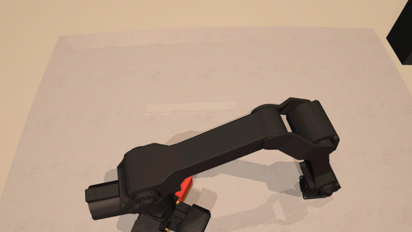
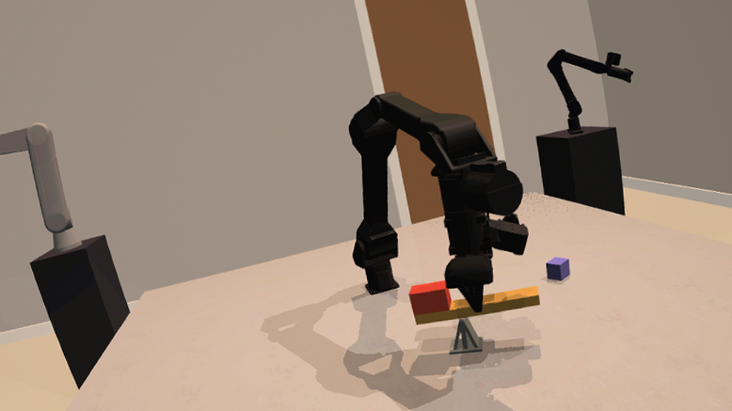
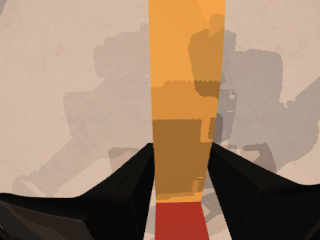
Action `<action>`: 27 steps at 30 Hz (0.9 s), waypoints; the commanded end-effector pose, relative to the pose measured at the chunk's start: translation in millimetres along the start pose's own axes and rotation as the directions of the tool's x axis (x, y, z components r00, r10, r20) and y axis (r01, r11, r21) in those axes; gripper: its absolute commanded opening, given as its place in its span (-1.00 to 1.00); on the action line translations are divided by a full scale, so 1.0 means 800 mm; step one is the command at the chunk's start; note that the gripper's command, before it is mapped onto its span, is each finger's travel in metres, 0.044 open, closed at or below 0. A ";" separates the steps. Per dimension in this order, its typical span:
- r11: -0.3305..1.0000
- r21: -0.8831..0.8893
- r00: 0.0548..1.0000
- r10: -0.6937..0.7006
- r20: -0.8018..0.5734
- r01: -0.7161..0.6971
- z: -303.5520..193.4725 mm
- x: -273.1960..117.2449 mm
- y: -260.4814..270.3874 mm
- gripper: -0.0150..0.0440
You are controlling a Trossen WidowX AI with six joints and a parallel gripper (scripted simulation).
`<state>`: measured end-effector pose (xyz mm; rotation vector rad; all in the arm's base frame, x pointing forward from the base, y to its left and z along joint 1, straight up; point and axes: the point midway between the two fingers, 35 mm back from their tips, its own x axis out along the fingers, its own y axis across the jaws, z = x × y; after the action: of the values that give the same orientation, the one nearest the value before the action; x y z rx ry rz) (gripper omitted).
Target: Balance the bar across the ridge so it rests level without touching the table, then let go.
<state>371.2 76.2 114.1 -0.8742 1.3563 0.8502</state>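
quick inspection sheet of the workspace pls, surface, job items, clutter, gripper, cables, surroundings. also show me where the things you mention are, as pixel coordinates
surface: pale tabletop [image 1: 190, 72] [image 2: 251, 322], shadows across it
job's things: orange bar [image 2: 514, 298] [image 3: 185, 60] above the grey ridge [image 2: 473, 338], red block [image 2: 429, 298] [image 1: 184, 188] [image 3: 180, 220] on one end; contact with the ridge cannot be told
clutter: purple cube [image 2: 558, 268] on the table, beyond the bar
gripper: gripper [image 2: 477, 309] [image 3: 180, 148] shut on the bar, near the red block
cables: nothing seen
surroundings: brown door [image 2: 422, 49], a pale arm [image 2: 47, 175] and another black arm [image 2: 563, 81] on dark pedestals

- A pale, faintly mottled table [image 1: 201, 72] [image 2: 224, 334] [image 3: 40, 90] – shadows across it
- Grey ridge [image 2: 465, 336] standing upright on it
- Small purple cube [image 2: 558, 268] on it – well apart from the ridge
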 end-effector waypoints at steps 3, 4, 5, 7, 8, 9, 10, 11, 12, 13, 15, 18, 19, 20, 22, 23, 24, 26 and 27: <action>1.000 0.003 1.000 0.000 0.002 0.000 0.000 0.001 0.000 -0.49; 1.000 0.003 1.000 0.000 0.002 0.000 0.000 0.001 0.000 -0.49; 1.000 0.003 1.000 0.000 0.002 0.000 0.000 0.001 0.000 -0.49; 1.000 0.003 1.000 0.000 0.002 0.000 0.000 0.001 0.000 -0.49; 1.000 0.003 1.000 0.000 0.002 0.000 0.000 0.002 0.000 -0.49; 1.000 0.003 1.000 0.000 0.002 0.000 0.000 0.002 0.000 -0.49; 1.000 0.003 1.000 0.000 0.002 0.000 0.000 0.002 0.000 -0.49; 1.000 0.003 1.000 0.000 0.002 0.000 0.000 0.002 0.000 -0.49; 1.000 0.003 1.000 0.000 0.002 0.000 0.000 0.002 0.000 -0.49; 1.000 0.003 1.000 0.000 0.002 0.000 0.000 0.002 0.000 -0.49; 1.000 0.003 1.000 0.000 0.002 0.000 0.000 0.002 0.000 -0.49; 1.000 0.003 1.000 0.000 0.002 0.000 0.000 0.003 0.000 -0.49; 1.000 0.003 1.000 0.000 0.002 0.000 0.000 0.003 0.000 -0.49; 1.000 0.003 1.000 0.000 0.002 0.000 0.000 0.003 0.000 -0.49; 1.000 0.003 1.000 0.000 0.002 0.000 0.000 0.003 0.000 -0.49; 1.000 0.003 1.000 0.000 0.002 0.000 0.000 0.003 0.000 -0.49; 1.000 0.003 1.000 0.000 0.002 0.000 0.000 0.003 0.000 -0.49; 1.000 0.003 1.000 0.000 0.002 0.000 0.000 0.003 0.000 -0.49; 1.000 0.003 1.000 0.000 0.002 0.000 0.000 0.003 0.000 -0.49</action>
<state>371.2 76.1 111.9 -0.8740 1.3565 0.8500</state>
